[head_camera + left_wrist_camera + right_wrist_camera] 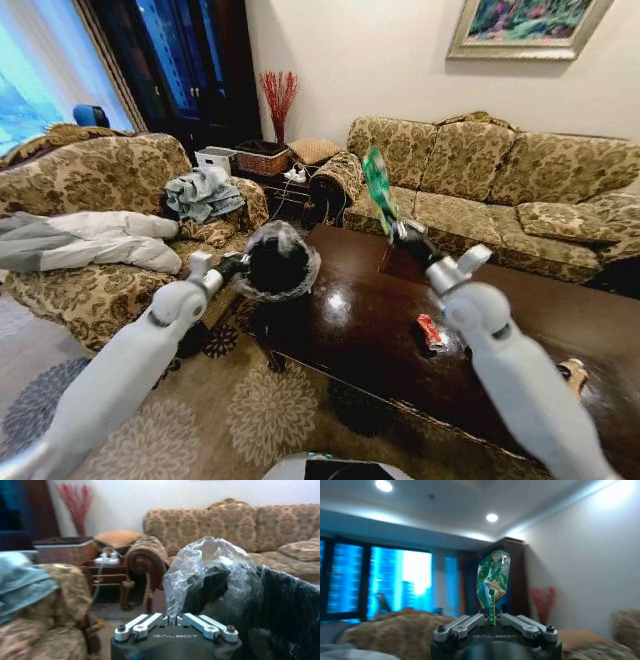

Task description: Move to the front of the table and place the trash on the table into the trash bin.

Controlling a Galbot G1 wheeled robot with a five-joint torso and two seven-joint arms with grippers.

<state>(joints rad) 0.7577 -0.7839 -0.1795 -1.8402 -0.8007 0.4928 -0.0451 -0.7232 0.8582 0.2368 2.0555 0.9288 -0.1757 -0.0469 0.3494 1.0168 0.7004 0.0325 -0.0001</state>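
We see the large dark glossy wooden table (370,330) filling the centre and lower right of the head view, our two pale arms reaching out over its near edge. At the table's left corner, centre-left of the frame, sits the small round black trash bin with a crinkled clear liner (278,262); our left gripper (238,266) touches its rim, and in the left wrist view that left gripper (173,621) is clamped on a raised fold of the liner, with the bin (280,607) at the right of the frame. Our left arm stretches from the lower left, nearly level. Our right arm rises from the lower right, wrist tilted up, and the right gripper (398,232) sits above the table's far edge, pinching the lower end of a crumpled green wrapper (378,188) that stands up and leans left, to the right of the bin and higher. In the right wrist view the right gripper (492,620) grips the wrapper (493,578), green with pale markings, dented and twisted. Lower right of centre, a small red can (430,331) lies on the table, with a tan bottle-shaped piece (574,374) farther right beside the arm
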